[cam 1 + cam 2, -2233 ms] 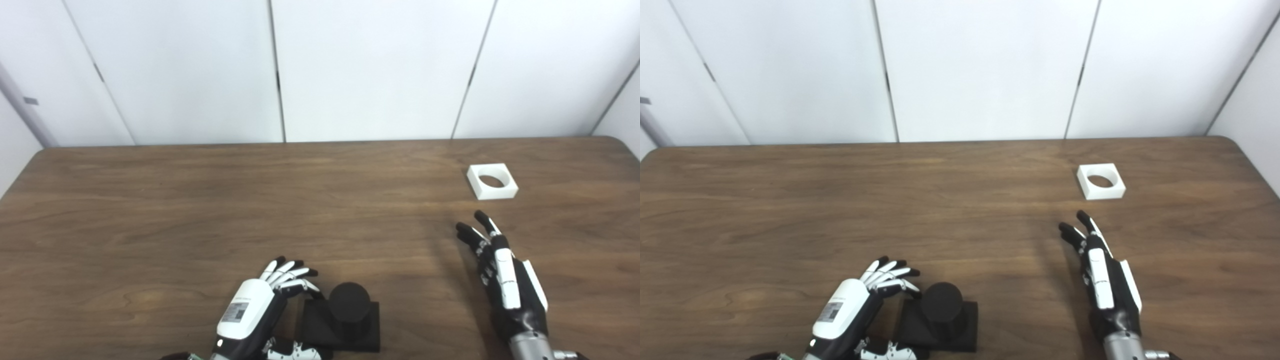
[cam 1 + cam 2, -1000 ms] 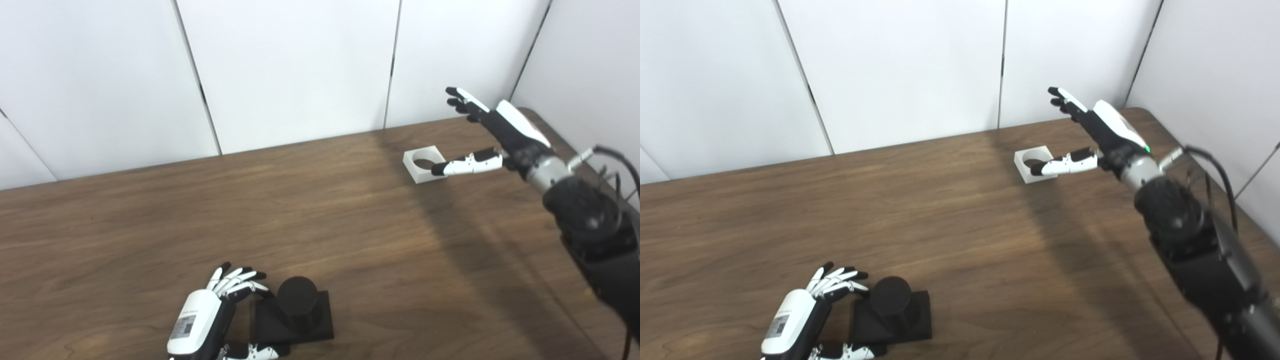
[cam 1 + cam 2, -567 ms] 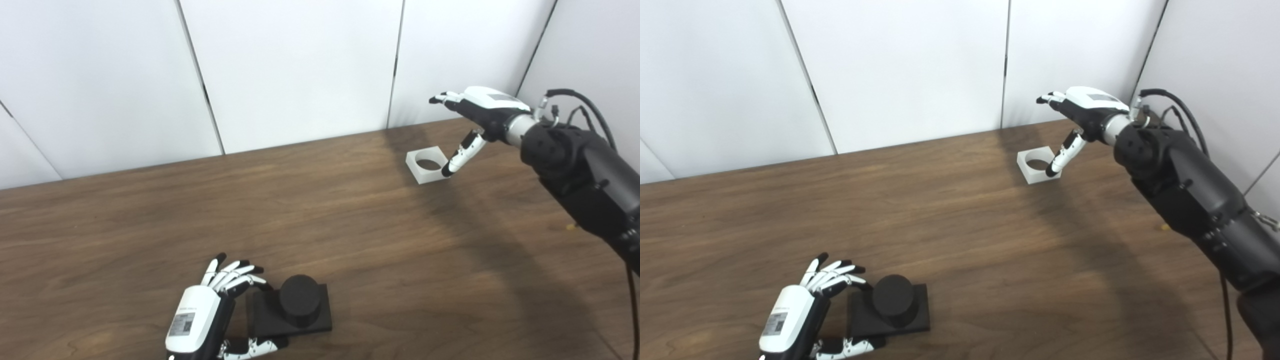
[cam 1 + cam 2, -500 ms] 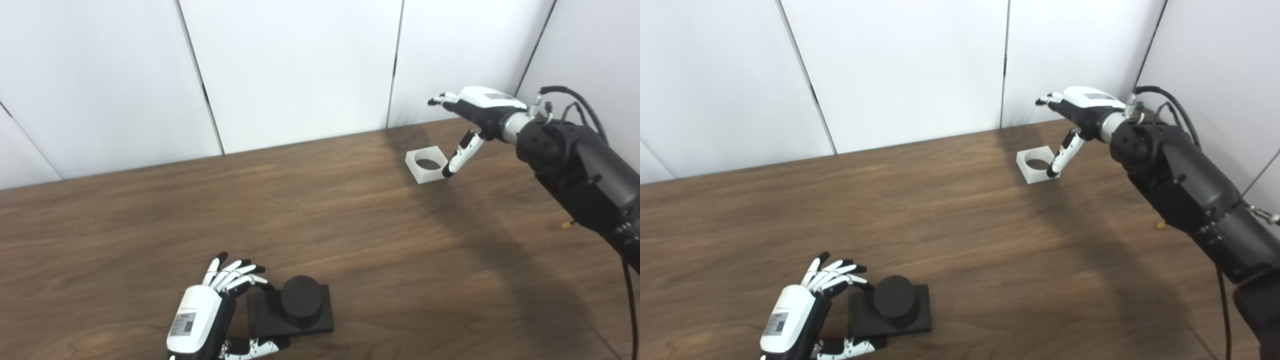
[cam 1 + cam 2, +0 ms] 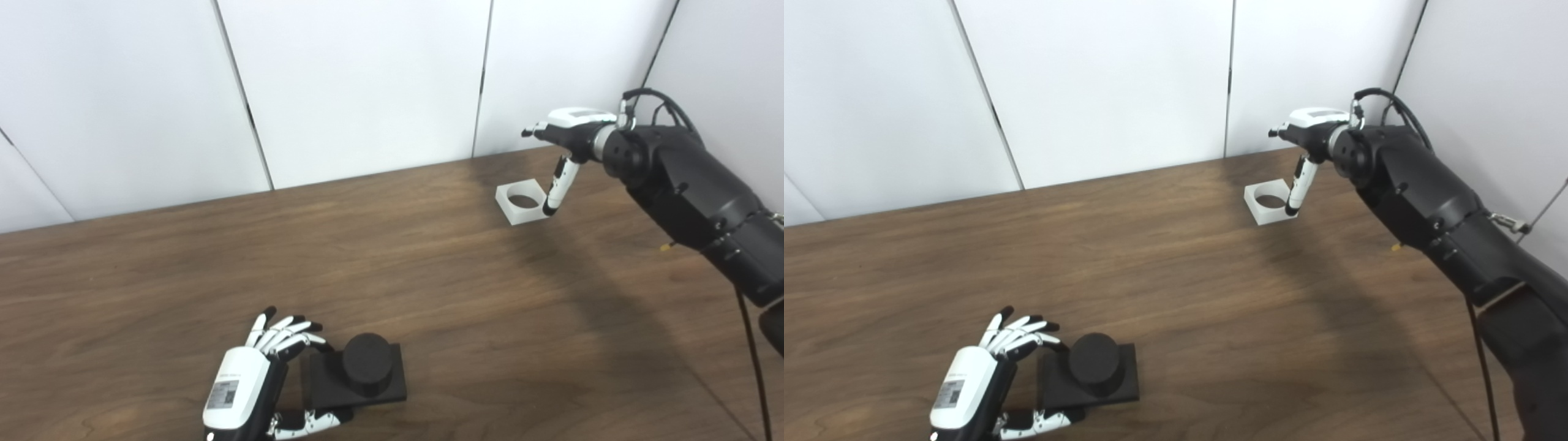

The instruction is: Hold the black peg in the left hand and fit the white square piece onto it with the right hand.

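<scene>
The black peg [image 5: 366, 364], a round stub on a square black base, lies on the wooden table [image 5: 306, 245] near the front edge. My left hand [image 5: 257, 380] is open around the base's left side, fingers at its far corner and thumb at its near edge; contact is unclear. The white square piece [image 5: 521, 204] with a round hole lies flat at the far right. My right hand [image 5: 566, 141] is open above its right edge, thumb pointing down beside it and fingers stretched out over it. The same scene shows in the right eye view, with the piece [image 5: 1268, 204] and peg [image 5: 1093, 361].
White wall panels [image 5: 367, 79] stand right behind the table's far edge, close behind the white piece. My right arm [image 5: 692, 190] stretches over the table's right side. A black cable [image 5: 750, 355] hangs from it.
My right hand has reached from the near right up to the white piece and turned palm down over it. The camera has shifted. My left hand stays at the peg's base.
</scene>
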